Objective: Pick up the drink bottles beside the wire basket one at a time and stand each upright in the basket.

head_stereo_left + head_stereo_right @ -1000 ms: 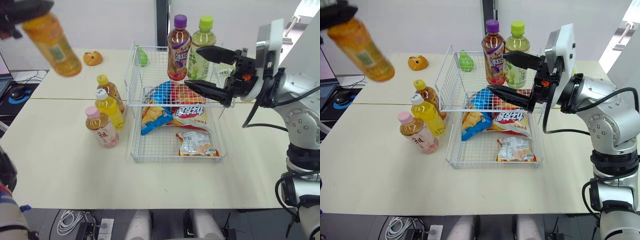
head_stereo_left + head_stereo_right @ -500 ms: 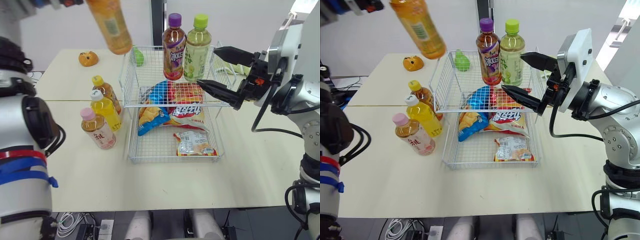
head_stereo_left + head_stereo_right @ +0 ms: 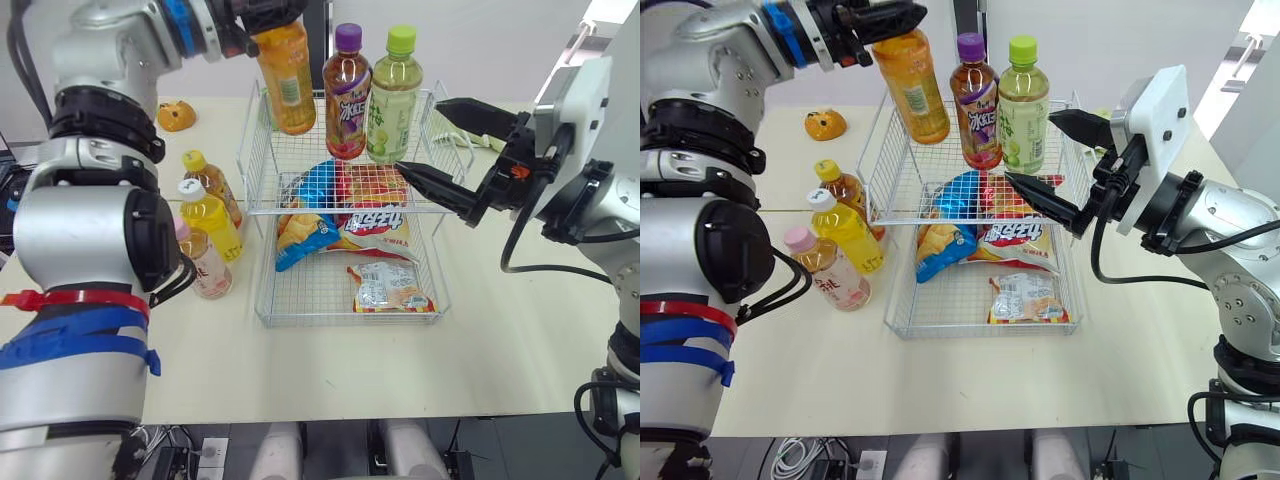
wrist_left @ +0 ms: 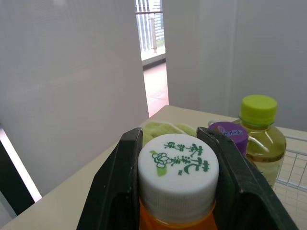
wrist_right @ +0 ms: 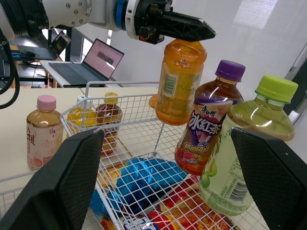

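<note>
Your left gripper [image 4: 171, 139] is clenched on the orange bottle [image 3: 286, 80] by its cap (white, green print), slightly tilted at the basket's [image 3: 262, 150] back-left corner. The right gripper [image 3: 420, 136] gapes at its right edge.

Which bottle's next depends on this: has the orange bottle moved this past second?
Yes. The left claw carried the orange bottle right, from far left of the basket to over it.

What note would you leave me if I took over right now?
Left end effector: shut on the orange drink bottle by its cap, at the upper tier of the wire basket, not released.
Right end effector: open beside the basket.
Done: purple-capped bottle and green-capped bottle stand upright there.
Left: set this one down, then the pink-capped bottle, white-capped bottle and yellow-capped bottle beside the basket.
</note>
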Robot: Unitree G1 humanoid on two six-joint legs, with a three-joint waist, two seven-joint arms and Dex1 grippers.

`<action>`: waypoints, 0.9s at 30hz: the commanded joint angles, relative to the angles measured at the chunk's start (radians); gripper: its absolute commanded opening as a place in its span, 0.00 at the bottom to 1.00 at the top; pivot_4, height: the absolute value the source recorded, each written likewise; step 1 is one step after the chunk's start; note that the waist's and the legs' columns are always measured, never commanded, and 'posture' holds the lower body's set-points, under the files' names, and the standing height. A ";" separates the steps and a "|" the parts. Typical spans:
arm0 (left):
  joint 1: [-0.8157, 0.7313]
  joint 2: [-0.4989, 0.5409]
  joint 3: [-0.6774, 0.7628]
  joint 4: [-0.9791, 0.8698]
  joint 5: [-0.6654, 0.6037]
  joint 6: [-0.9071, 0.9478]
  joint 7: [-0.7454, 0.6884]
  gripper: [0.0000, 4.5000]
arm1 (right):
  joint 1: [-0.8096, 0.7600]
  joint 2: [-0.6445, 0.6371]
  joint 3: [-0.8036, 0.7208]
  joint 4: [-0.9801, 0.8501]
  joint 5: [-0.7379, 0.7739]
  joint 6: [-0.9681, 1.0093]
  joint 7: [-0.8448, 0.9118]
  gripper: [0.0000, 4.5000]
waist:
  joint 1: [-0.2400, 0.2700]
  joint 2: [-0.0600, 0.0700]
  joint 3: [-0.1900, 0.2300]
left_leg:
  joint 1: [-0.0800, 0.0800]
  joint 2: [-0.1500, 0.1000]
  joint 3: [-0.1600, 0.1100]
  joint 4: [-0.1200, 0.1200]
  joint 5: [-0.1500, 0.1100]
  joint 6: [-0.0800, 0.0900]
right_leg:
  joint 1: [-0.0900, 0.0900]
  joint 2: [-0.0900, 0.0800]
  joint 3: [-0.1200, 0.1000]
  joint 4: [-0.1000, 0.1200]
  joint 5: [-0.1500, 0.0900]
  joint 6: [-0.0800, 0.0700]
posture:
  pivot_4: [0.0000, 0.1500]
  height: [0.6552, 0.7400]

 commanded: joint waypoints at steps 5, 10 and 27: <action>-0.006 -0.020 0.040 -0.009 -0.005 -0.038 0.014 0.31 | -0.011 -0.020 -0.029 -0.040 0.033 0.004 -0.028 1.00 | 0.004 0.000 0.000 | 0.000 0.000 0.000 0.000 0.000 0.000 | 0.000 0.000 0.000 0.000 0.000 0.000 | 1.00 1.00; 0.009 -0.041 0.044 -0.009 -0.007 -0.039 0.013 0.31 | -0.017 -0.014 -0.020 -0.031 0.032 -0.001 -0.033 1.00 | 0.006 0.000 0.000 | 0.000 0.000 0.000 0.001 0.000 0.000 | 0.000 0.000 0.000 0.000 0.000 0.000 | 1.00 1.00; 0.009 -0.022 0.053 -0.048 -0.009 0.002 -0.037 0.99 | -0.016 -0.007 -0.005 0.002 0.023 -0.028 0.000 1.00 | 0.004 0.000 0.000 | 0.000 0.000 0.000 0.001 0.000 0.000 | 0.000 0.000 0.000 0.000 0.000 0.000 | 1.00 1.00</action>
